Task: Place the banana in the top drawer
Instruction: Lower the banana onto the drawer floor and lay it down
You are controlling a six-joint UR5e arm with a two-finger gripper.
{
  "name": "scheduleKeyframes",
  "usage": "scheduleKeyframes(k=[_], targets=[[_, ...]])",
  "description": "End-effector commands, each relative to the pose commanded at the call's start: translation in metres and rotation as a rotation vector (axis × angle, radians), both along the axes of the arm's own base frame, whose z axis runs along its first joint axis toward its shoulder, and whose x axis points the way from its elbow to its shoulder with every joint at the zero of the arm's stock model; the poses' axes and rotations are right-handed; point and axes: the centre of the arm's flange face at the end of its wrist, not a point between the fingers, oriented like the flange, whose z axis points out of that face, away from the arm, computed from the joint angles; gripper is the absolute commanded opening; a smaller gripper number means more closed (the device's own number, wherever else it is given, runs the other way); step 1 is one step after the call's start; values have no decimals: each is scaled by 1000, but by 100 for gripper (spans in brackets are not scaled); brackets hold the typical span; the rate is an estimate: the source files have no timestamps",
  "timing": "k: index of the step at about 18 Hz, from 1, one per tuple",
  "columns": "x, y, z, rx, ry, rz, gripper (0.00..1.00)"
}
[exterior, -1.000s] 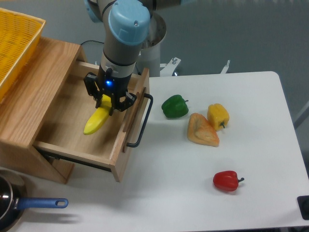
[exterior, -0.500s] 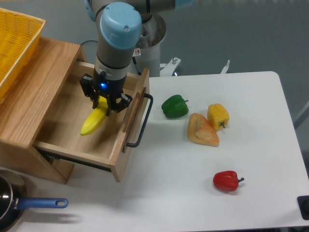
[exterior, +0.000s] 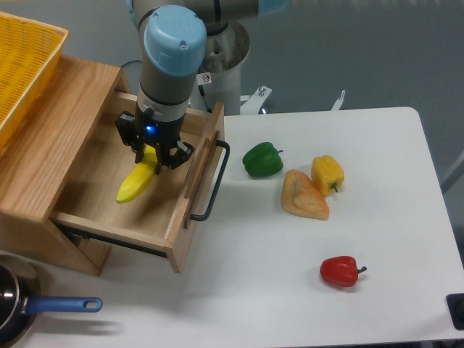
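Observation:
The yellow banana point(exterior: 135, 184) hangs tilted inside the open top drawer point(exterior: 109, 206), its lower end pointing down-left toward the drawer floor. My gripper point(exterior: 150, 156) is shut on the banana's upper end, directly above the drawer's middle. The drawer is pulled out of the wooden cabinet point(exterior: 51, 138), and its black bar handle point(exterior: 212, 181) faces right. I cannot tell whether the banana's tip touches the drawer bottom.
A yellow woven basket point(exterior: 22, 65) sits on the cabinet top. On the white table lie a green pepper point(exterior: 262, 159), a yellow pepper point(exterior: 328, 172), a piece of bread and a red pepper point(exterior: 339, 271). A blue-handled pan point(exterior: 43, 308) is at the front left.
The gripper with the banana has shifted left and slightly deeper over the drawer. Nothing else has moved.

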Motion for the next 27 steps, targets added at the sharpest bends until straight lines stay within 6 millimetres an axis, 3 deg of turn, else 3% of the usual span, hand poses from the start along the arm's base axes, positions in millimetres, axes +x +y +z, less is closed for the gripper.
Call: scheduleKeyframes(k=[13, 25, 27], targets=[[7, 3, -3, -5, -4, -12, 43], [7, 1, -7, -23, 15, -17, 49], [7, 1, -5, -21, 17, -18, 54]])
